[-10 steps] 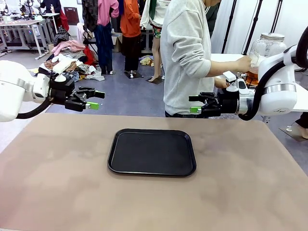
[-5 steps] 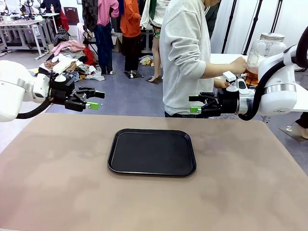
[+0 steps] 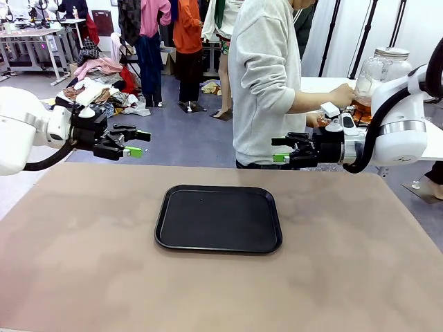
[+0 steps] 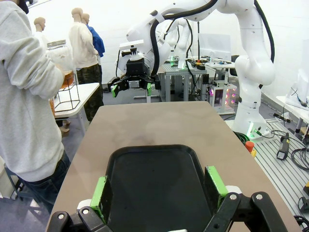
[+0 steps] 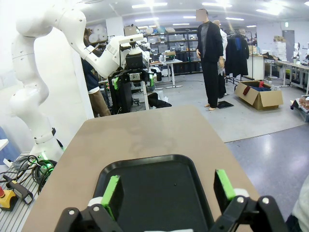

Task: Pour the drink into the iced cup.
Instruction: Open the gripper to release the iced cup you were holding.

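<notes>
Honestly, not much of the pouring job can be called done yet. Nearest the robot's edge, the tan, matte worktop (image 3: 83,277) is bare, and in the middle of it a black, rounded-corner plastic tray (image 3: 219,218) is laid out with nothing on it, so no iced cup is seen set down there.

A bit further out, near the far edge, the left gripper (image 3: 130,142) is held off the left side with its black fingers and green pads spread apart and nothing between them. Same story for the right gripper (image 3: 285,149) on the right side: splayed wide, nothing grasped. Both are hung above the worktop, well apart from the tray.

Beyond the far edge, a person in a light grey sweatshirt (image 3: 266,83) is turned away toward a white side table (image 3: 325,84). That's where the drink is: a large clear glass jar with a metal lid (image 3: 383,68), with a bit of amber-brown liquid (image 3: 359,105) seen low down behind the right arm. The person's hand (image 3: 343,94) is reached out just beside the jar; what's being done there can't be made out.

So basically everything is judged to be left: cup, drink, pour.
</notes>
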Robot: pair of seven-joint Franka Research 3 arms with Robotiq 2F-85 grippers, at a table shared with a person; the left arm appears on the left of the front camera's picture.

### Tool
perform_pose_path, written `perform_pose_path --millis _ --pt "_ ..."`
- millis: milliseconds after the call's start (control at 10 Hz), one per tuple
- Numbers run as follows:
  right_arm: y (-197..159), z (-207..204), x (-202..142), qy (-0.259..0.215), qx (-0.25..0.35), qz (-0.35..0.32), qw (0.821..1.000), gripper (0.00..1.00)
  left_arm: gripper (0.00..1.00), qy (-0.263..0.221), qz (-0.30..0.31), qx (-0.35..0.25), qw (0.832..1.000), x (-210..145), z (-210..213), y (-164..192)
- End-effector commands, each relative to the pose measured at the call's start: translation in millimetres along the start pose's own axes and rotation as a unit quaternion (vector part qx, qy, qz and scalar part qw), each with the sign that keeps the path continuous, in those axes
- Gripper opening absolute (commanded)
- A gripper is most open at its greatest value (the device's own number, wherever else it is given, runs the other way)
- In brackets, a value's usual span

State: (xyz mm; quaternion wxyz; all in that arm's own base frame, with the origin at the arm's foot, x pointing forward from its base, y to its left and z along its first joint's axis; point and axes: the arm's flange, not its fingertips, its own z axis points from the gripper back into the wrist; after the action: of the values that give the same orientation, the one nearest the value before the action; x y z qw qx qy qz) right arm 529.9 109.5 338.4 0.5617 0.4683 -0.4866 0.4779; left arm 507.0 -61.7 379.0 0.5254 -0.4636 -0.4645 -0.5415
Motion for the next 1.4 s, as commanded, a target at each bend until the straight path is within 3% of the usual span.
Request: perform_pose_path --millis 0,1300 --pt "-1.3 -1.6 2.0 0.001 0.0 -0.001 1.0 1.0 1.0 0.0 -0.001 0.003 1.0 1.4 0.4 -0.2" --pt "-1.3 -1.6 2.0 0.001 0.0 -0.001 1.0 1.0 1.0 0.0 -0.001 0.003 1.0 1.4 0.4 -0.2"
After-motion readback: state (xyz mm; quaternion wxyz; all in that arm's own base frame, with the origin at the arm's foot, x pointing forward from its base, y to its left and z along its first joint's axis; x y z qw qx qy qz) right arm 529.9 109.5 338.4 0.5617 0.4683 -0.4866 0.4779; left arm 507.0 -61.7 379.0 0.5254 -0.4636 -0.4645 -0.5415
